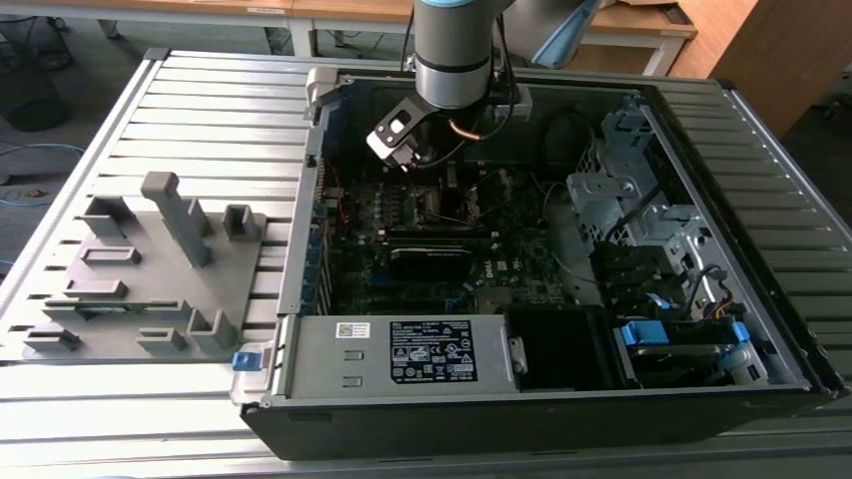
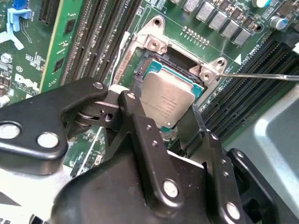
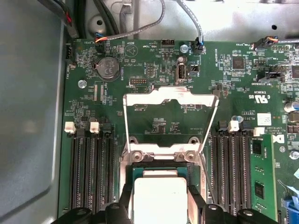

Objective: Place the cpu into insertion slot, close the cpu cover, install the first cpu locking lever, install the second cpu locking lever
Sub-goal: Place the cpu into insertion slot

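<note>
- The gripper (image 3: 159, 205) is low over the green board (image 3: 154, 60), inside the open computer case (image 1: 745, 130).
- Its two black fingers (image 2: 135, 116) have the cpu (image 3: 156, 196) between them, one finger on each side.
- The jaws are closed in on the cpu and touch its two side edges, so they are pinching it.
- In the second wrist view, the cpu (image 2: 166, 95) shows its dull grey top, a bit tilted.
- The cpu is right at the insertion slot (image 3: 161, 164), inside the slot's silvery rim. I cannot tell if it sits all the way down.
- Just past the cpu, a dark strip of the slot (image 2: 175, 58) peeks out.
- Next comes the cpu cover (image 3: 170, 95). It is swung open, away from the slot, with its hinge by the slot's far edge.
- A thin metal rod (image 2: 261, 75) sticks out beside the slot.
- Long black slots (image 3: 91, 168) run along both sides of the insertion slot.
- Farther off on the board is a round coin battery (image 3: 108, 68).
- In the exterior view, the arm (image 1: 453, 60) reaches down into the case, and a grey tray (image 1: 147, 269) lies on the exterior view's left.
</note>
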